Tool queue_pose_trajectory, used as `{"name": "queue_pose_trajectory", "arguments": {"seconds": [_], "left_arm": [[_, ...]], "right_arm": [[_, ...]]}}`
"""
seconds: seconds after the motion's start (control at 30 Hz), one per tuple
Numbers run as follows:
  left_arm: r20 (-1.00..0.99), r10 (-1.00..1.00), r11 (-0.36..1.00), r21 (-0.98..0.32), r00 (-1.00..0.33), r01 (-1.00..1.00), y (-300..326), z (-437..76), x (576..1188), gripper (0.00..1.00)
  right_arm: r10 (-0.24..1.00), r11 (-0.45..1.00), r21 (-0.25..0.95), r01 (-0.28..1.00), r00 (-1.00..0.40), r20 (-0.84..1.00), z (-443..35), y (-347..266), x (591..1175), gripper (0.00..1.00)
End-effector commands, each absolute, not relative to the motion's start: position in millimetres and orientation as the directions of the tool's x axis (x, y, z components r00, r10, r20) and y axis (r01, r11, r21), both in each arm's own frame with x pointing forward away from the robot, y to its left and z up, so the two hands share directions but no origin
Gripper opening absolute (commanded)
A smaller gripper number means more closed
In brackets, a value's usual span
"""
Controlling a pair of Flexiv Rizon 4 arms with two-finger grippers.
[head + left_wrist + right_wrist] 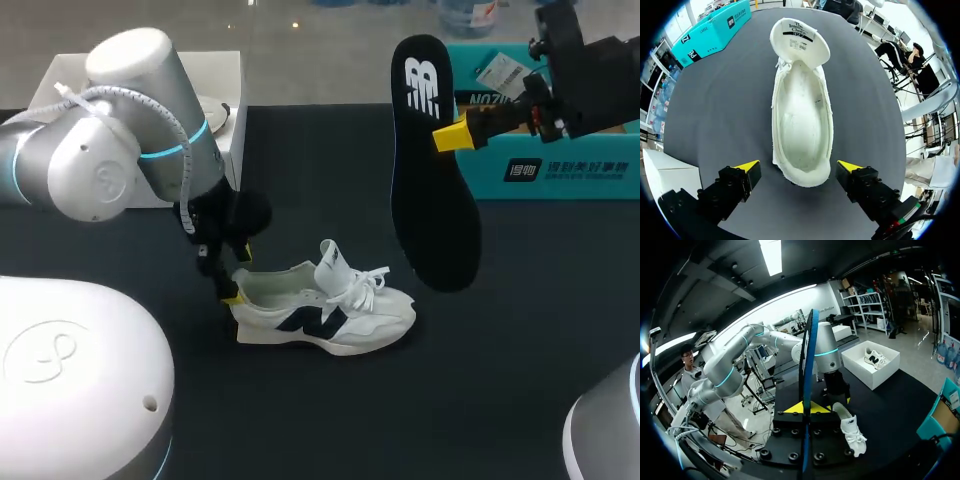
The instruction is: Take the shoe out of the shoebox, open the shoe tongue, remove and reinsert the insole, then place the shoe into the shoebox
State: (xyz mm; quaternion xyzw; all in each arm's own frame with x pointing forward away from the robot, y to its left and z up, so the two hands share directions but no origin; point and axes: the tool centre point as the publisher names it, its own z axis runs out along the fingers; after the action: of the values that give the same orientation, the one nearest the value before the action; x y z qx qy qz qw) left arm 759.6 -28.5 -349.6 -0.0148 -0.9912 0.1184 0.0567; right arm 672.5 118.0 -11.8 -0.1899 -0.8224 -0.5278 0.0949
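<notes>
1. Head view: even overhead light, moderately bright; the dark table (520, 380) looks matte.
2. The white shoe (320, 312) casts only a faint, soft shadow under its sole.
3. The left arm (130, 130) carries soft highlights on its white shell.
4. Left wrist view: bright, with a small dark shadow beneath the shoe's heel.
5. Right wrist view: dimmer; the insole (808, 365) reads nearly black.

Black table (300, 420) spreads before me; teal box (570, 170) at my far right edge, white paper tag (500, 72) on its top
</notes>
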Motion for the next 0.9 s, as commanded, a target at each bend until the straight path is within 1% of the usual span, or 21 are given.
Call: {"name": "queue_pose_trajectory", "arguments": {"seconds": [0.03, 0.23, 0.53, 0.6, 0.9], "left_arm": [[0.085, 0.056, 0.975, -0.220, -0.995, 0.036, -27, -341, 758, 1.00], [0.029, 0.025, 0.986, -0.166, -0.999, 0.020, -29, -326, 749, 1.00], [-0.006, -0.004, 0.987, -0.161, -1.000, -0.003, -27, -306, 743, 1.00], [-0.042, -0.017, 0.995, -0.101, -0.999, -0.013, -28, -306, 743, 1.00], [-0.042, -0.017, 0.995, -0.101, -0.999, -0.013, -28, -306, 743, 1.00]], "right_arm": [[0.211, 0.373, 0.831, 0.413, -0.910, 0.358, -12, 120, 675, 0.00], [0.211, 0.373, 0.831, 0.413, -0.910, 0.358, -12, 120, 675, 0.00], [0.211, 0.373, 0.831, 0.413, -0.910, 0.358, -12, 120, 675, 0.00], [0.211, 0.373, 0.831, 0.413, -0.910, 0.358, -12, 120, 675, 0.00], [0.211, 0.373, 0.831, 0.413, -0.910, 0.358, -12, 120, 675, 0.00]]}}
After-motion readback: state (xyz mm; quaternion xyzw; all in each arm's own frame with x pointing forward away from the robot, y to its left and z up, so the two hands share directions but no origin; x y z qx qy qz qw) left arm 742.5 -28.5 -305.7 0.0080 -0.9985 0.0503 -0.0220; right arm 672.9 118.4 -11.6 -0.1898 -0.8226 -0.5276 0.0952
